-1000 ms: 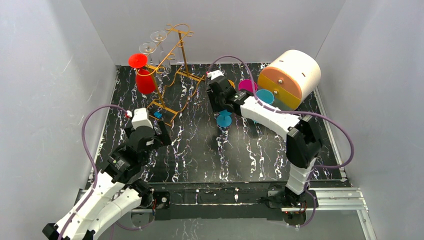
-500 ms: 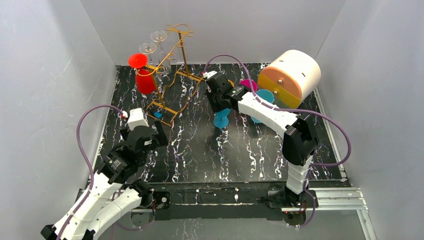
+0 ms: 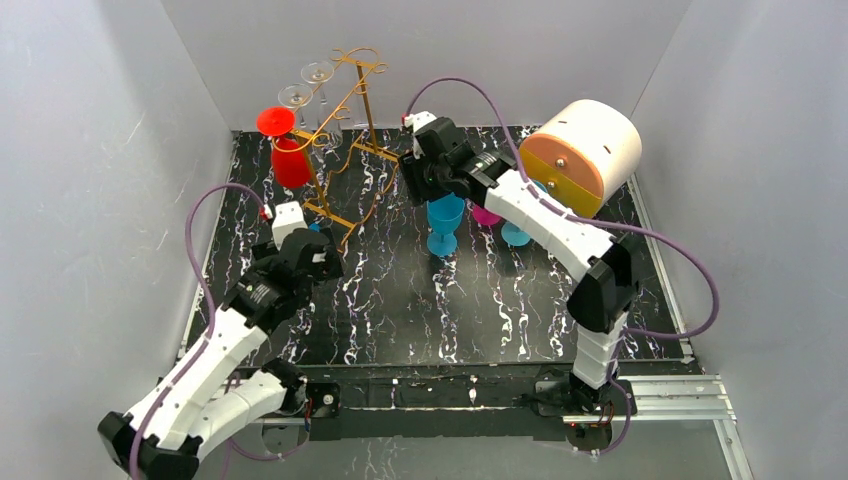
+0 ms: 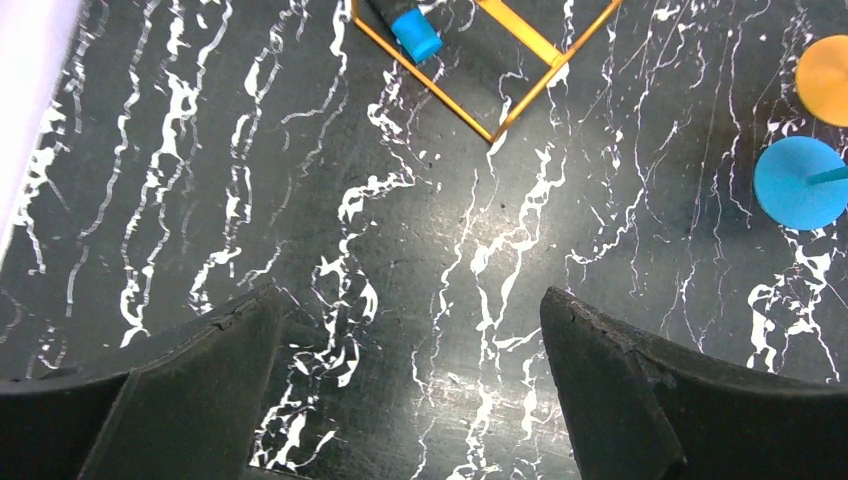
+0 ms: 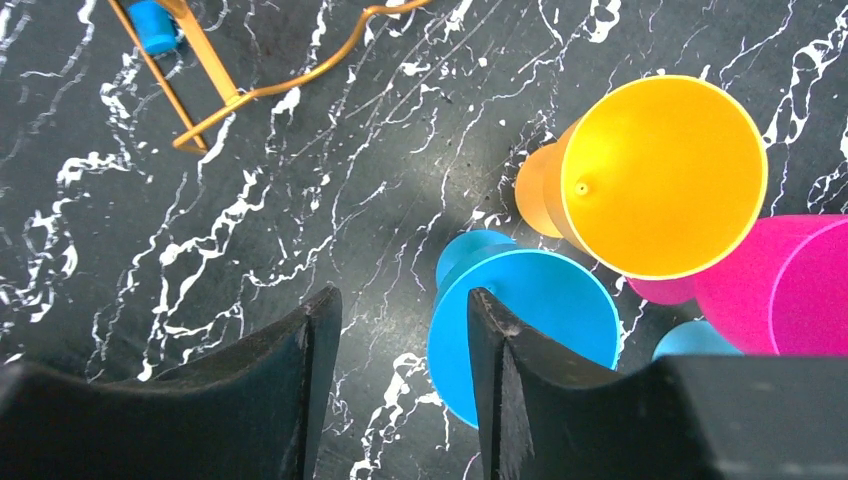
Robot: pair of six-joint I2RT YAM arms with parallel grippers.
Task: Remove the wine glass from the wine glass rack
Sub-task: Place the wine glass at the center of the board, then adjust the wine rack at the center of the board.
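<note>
The golden wire wine glass rack [image 3: 350, 130] stands at the far left of the table. A red wine glass [image 3: 288, 152] hangs upside down on its left side, with two clear glasses [image 3: 305, 88] hanging behind it. My right gripper [image 3: 418, 190] hovers open and empty to the right of the rack, just above a blue wine glass [image 3: 445, 222] standing on the table. In the right wrist view the blue glass [image 5: 545, 330] lies beneath my right finger, with nothing between the jaws [image 5: 400, 300]. My left gripper [image 3: 322, 258] is open and empty near the rack's base corner [image 4: 490, 130].
Orange [image 5: 660, 175] and pink [image 5: 790, 290] glasses stand close beside the blue one. A large cream and orange drum with knobs [image 3: 580, 155] sits at the far right. A blue cap [image 4: 412, 30] lies inside the rack's base. White walls enclose the black marbled table [image 3: 400, 300].
My right gripper has risen and moved back toward the rack, and the blue glass now stands free below it. My left gripper has stayed near the rack's base.
</note>
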